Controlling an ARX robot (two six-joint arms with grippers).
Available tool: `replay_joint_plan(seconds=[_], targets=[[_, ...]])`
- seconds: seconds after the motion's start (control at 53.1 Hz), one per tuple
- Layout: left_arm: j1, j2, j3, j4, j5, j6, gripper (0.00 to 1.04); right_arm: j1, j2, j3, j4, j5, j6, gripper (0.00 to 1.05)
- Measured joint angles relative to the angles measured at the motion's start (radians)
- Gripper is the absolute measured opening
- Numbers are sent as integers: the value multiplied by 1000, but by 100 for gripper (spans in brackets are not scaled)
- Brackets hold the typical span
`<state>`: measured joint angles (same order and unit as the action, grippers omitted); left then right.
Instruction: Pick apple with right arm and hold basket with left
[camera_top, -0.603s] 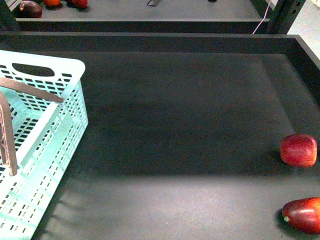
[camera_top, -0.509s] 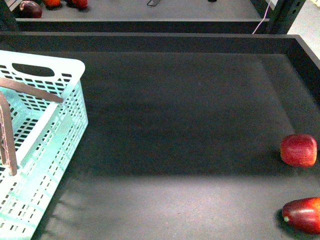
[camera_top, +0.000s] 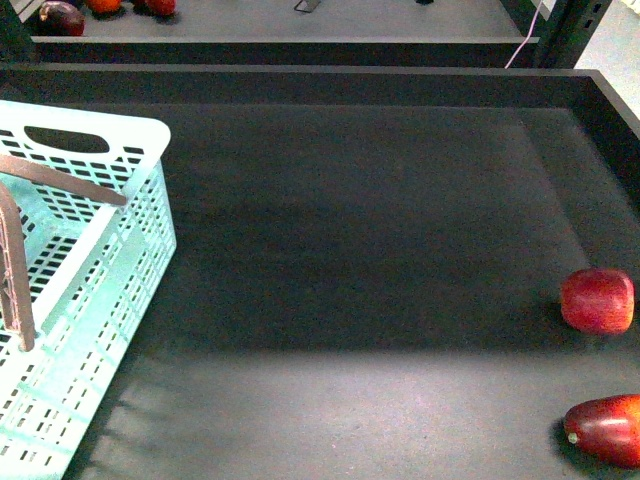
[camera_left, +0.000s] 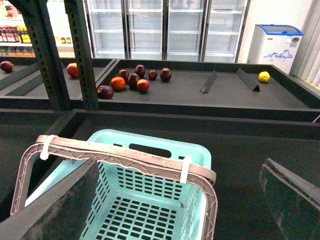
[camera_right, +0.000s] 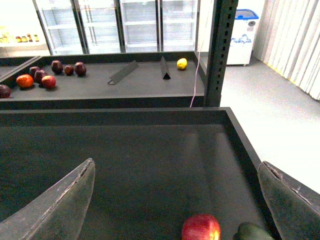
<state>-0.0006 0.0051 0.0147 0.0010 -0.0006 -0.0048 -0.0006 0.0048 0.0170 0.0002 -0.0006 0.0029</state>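
Right wrist view: right gripper (camera_right: 176, 166) spread wide above apple (camera_right: 200, 228)

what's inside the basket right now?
No fruit visible: the basket shows bare slotted floor in the left wrist view, a brown ribbed loop arching over it. One left gripper finger hides a near corner.

The left gripper (camera_left: 180, 162) has two broad, wedge-shaped fingers (camera_left: 55, 210), dark grey and matt, with scuffed, dusty faces and a paler, worn edge. The right gripper (camera_right: 176, 163) carries fingers (camera_right: 56, 204) of the same make, tapering to blunt tips.
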Motion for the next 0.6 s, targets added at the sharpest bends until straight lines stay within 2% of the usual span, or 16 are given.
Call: replay_joint_plan(seconds=[0.075, 0.151, 0.188, 0.283, 0.415, 0.528, 0.603], targets=[[-5, 89, 70, -184, -36, -125, 98, 0, 0, 0, 0, 0, 0, 96], [27, 248, 159, -374, -6, -335, 98, 0, 0, 0, 0, -1, 0, 96], [57, 319, 175, -393, 19, -486, 98, 0, 0, 0, 0, 0, 0, 96], [140, 475, 211, -272, 117, -723, 98, 0, 0, 0, 0, 0, 0, 96], [193, 664, 253, -98, 182, -849, 98, 0, 0, 0, 0, 0, 0, 96], [208, 899, 300, 91, 189, -950, 98, 0, 0, 0, 0, 0, 0, 96], [208, 1003, 332, 160, 186, -985, 98, 0, 0, 0, 0, 0, 0, 96]])
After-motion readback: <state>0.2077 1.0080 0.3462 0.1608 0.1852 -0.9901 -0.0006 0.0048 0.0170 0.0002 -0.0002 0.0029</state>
